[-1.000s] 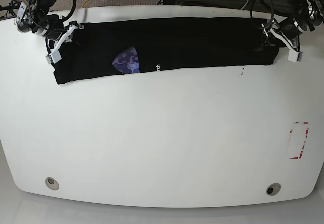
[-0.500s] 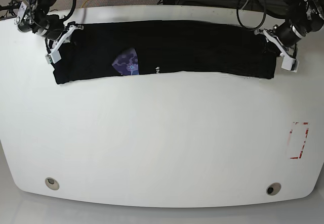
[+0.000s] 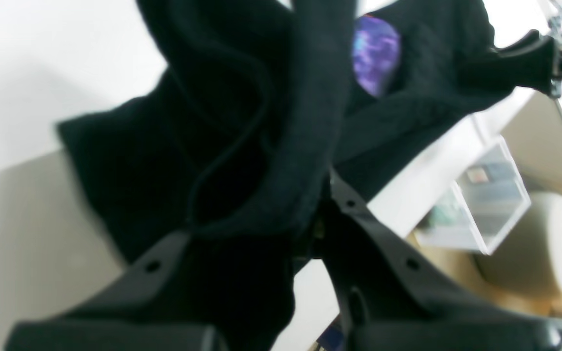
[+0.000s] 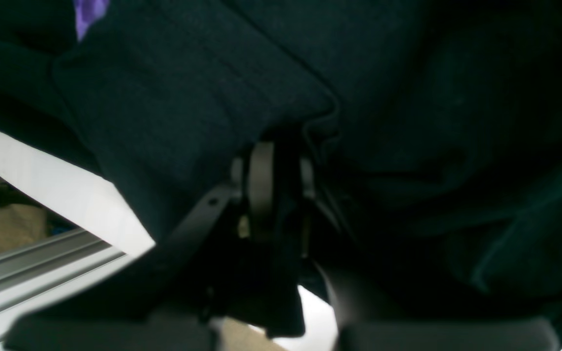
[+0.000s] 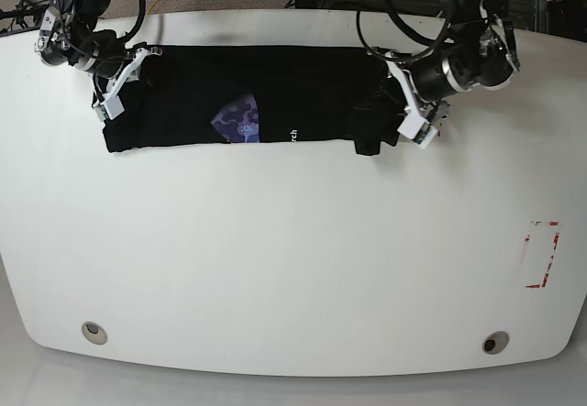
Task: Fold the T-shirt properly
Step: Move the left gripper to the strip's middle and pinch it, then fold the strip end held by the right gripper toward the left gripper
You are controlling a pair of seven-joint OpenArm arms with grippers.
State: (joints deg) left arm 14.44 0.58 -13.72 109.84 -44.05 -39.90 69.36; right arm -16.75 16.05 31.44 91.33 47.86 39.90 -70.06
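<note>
Base view, T-shirt [image 5: 275, 94] pinched by both end effectors

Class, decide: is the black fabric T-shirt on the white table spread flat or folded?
Partly folded: the black fabric T-shirt lies as a narrow band, and the left hand holds one end bunched up above it.

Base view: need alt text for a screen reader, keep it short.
Overhead view of a white table with a black T-shirt folded into a long band near the far edge. The left gripper pinches the band's right end, carried in over the middle, while the right gripper pins the other end.
</note>
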